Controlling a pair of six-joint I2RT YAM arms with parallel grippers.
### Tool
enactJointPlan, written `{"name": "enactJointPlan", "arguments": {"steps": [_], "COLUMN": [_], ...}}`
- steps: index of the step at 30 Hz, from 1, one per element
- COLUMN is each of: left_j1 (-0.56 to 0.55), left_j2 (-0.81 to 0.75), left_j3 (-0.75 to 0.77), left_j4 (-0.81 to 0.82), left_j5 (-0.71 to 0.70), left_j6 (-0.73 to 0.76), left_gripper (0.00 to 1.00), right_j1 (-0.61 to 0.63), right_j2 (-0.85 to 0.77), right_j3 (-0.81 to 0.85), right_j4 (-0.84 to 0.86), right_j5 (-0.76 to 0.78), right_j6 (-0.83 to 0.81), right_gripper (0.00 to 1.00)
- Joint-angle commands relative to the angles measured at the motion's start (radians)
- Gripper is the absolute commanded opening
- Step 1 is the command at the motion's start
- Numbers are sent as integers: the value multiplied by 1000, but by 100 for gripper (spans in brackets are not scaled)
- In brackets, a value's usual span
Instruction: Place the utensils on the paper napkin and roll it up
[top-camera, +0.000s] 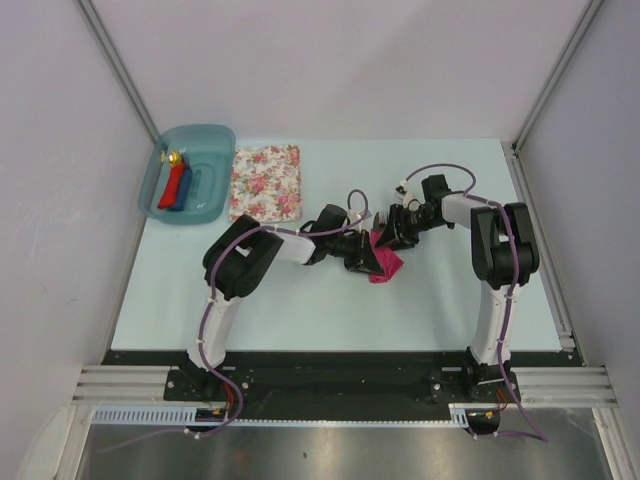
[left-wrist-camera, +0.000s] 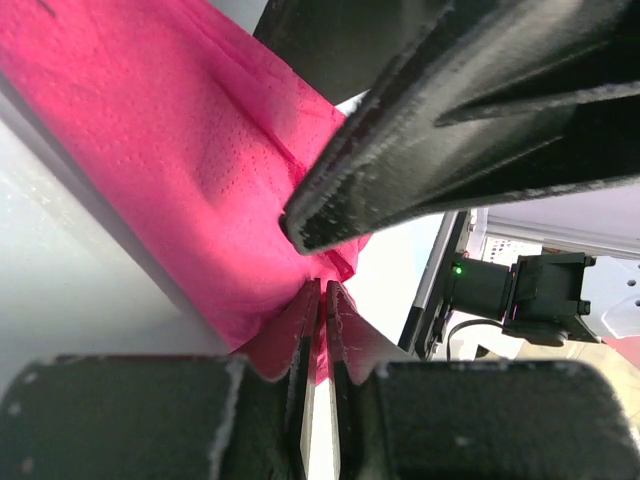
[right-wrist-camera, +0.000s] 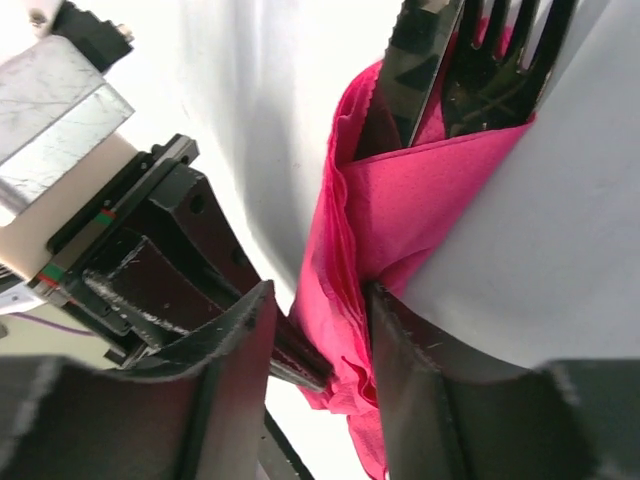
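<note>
The paper napkin (top-camera: 388, 265) is a magenta bundle at the table's middle, where both arms meet. In the right wrist view it (right-wrist-camera: 420, 200) is folded round the utensils. The dark knife (right-wrist-camera: 415, 70) and fork (right-wrist-camera: 500, 70) stick out of its upper end side by side. My right gripper (right-wrist-camera: 320, 292) is open astride the bundle's lower part, its right finger against the paper. My left gripper (left-wrist-camera: 325, 288) is shut on a pinch of the napkin (left-wrist-camera: 180, 140) at the lower edge. A right finger (left-wrist-camera: 450, 130) looms just above it. In the top view the left gripper (top-camera: 368, 258) and right gripper (top-camera: 392, 238) almost touch.
A teal bin (top-camera: 195, 128) at the back left holds red and blue rolls (top-camera: 172, 187). A floral cloth (top-camera: 266, 182) lies beside it. Enclosure walls stand on three sides of the pale table (top-camera: 300, 310).
</note>
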Motion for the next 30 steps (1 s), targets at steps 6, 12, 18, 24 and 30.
{"name": "enactJointPlan", "arguments": {"steps": [6, 12, 18, 24, 30], "left_j1": [8, 10, 18, 18, 18], "left_j2": [9, 15, 12, 16, 21], "left_j3": [-26, -30, -37, -30, -27], "left_j4": [-95, -77, -45, -61, -54], "left_j5": [-14, -11, 2, -9, -9], "left_j6": [57, 44, 30, 38, 32], "left_gripper": [13, 12, 15, 13, 13], "right_j1": [-4, -6, -9, -9, 15], "right_j2": [8, 14, 17, -46, -89], "right_j3": [9, 0, 23, 28, 72], "right_j4": [-40, -48, -103, -137, -187], "right_j5": [274, 306, 306, 401, 478], "right_j6": [-118, -155, -198, -244, -267], "right_gripper": [22, 20, 33, 33, 33]}}
